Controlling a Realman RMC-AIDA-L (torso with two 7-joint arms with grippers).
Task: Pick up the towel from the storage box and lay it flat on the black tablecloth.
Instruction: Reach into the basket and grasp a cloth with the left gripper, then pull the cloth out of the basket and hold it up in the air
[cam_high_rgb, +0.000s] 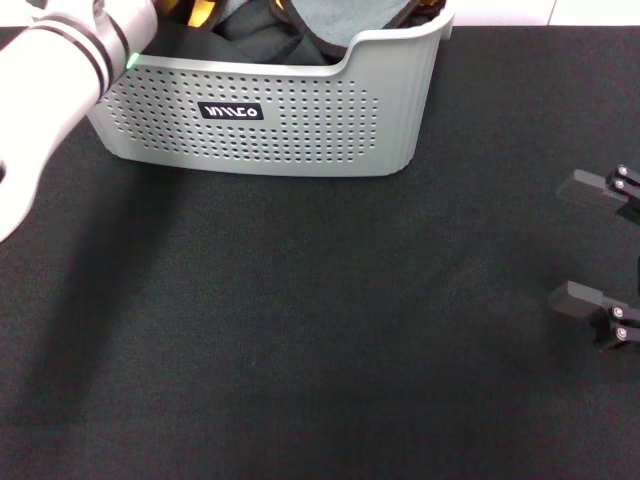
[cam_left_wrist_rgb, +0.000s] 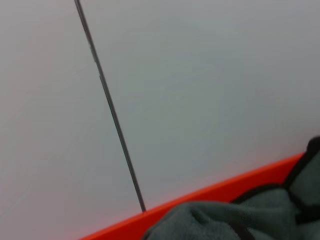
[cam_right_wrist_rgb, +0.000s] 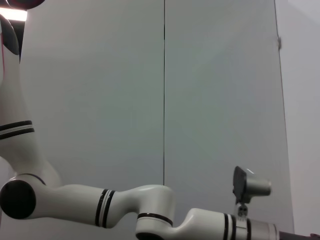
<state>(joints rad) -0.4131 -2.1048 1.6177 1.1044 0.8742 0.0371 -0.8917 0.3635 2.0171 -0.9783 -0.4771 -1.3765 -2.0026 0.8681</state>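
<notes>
The storage box (cam_high_rgb: 270, 130), a light grey perforated basket with a black logo label, stands at the back of the black tablecloth (cam_high_rgb: 300, 330). The towel (cam_high_rgb: 335, 22) lies bunched inside it, grey-green side up with black trim; a yellow-orange bit (cam_high_rgb: 200, 12) shows at the back. My left arm (cam_high_rgb: 60, 70) reaches over the box's left corner, and its gripper is past the head view's top edge. The left wrist view shows grey-green towel folds (cam_left_wrist_rgb: 260, 215) close below. My right gripper (cam_high_rgb: 585, 243) is open and empty, high over the cloth at the far right.
Dark black cloths (cam_high_rgb: 250, 35) are bunched in the box beside the towel. A pale wall with a dark seam (cam_left_wrist_rgb: 110, 110) and an orange strip (cam_left_wrist_rgb: 210, 192) lie behind the box. The right wrist view shows my left arm (cam_right_wrist_rgb: 125, 205) against the wall.
</notes>
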